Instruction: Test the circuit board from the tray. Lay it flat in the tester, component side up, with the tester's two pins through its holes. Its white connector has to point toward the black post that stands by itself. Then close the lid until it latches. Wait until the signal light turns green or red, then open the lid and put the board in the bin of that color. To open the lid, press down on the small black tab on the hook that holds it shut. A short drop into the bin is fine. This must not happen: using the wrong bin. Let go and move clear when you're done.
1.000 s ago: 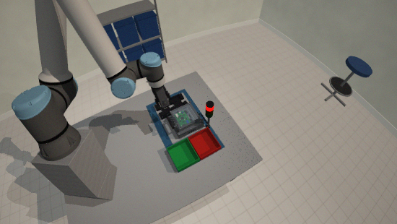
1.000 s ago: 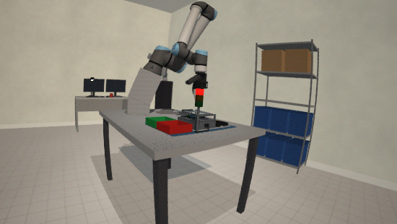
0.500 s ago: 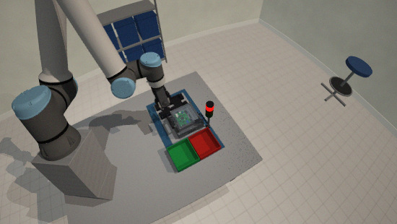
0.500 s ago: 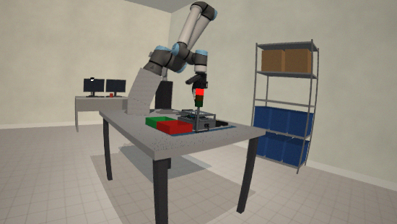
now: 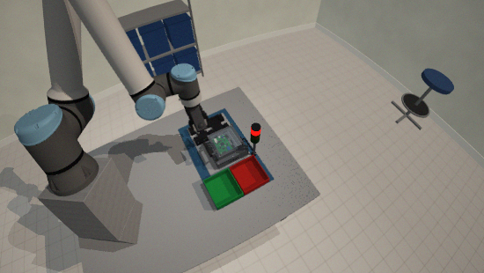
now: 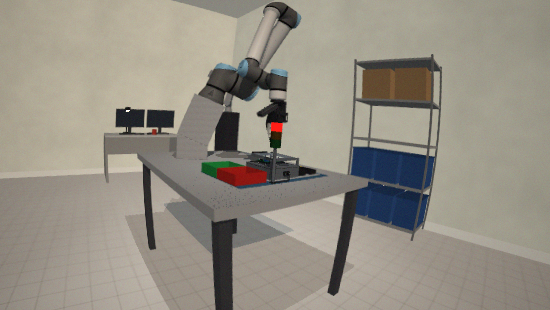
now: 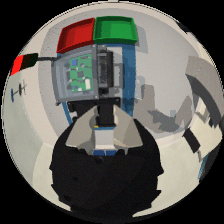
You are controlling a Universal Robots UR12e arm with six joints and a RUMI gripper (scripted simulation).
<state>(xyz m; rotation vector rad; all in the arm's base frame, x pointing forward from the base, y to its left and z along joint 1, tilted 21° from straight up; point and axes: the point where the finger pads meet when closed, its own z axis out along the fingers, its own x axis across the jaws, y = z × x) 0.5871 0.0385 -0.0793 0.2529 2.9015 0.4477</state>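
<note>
Fingers: my gripper [image 5: 201, 136] [image 6: 270, 134] [image 7: 106, 105] had its pale, flat, wedge-shaped fingers parted, a narrow gap between the tips!
Board: there it was, the green circuit board [image 5: 222, 143] [image 7: 80, 74], flat in the tester [image 6: 286, 171] [image 7: 104, 70], pale components facing up.
Lid: clear, square-edged, over the board [I could not tell whether it was latched].
Signal: red, bright atop the round light tower [image 5: 255, 133] [image 6: 276, 134] [image 7: 24, 63] beside the tester!
Bins: square-walled, open-topped red bin [image 5: 250, 175] [image 6: 242, 176] [image 7: 76, 36] and green bin [image 5: 223, 189] [image 6: 215, 169] [image 7: 115, 30], side by side just beyond the tester.
Room to move: open air above both bins; the light tower bounded one side.
Surface: blue mat [image 5: 191, 150] [image 6: 312, 178] [image 7: 128, 80] under the tester, on a speckled grey table [image 5: 163, 211] [image 6: 190, 185] [image 7: 160, 65].
Room: tiled floor, metal shelf rack [image 5: 196, 40] [image 6: 354, 100], blue-seated stool [image 5: 437, 81].
</note>
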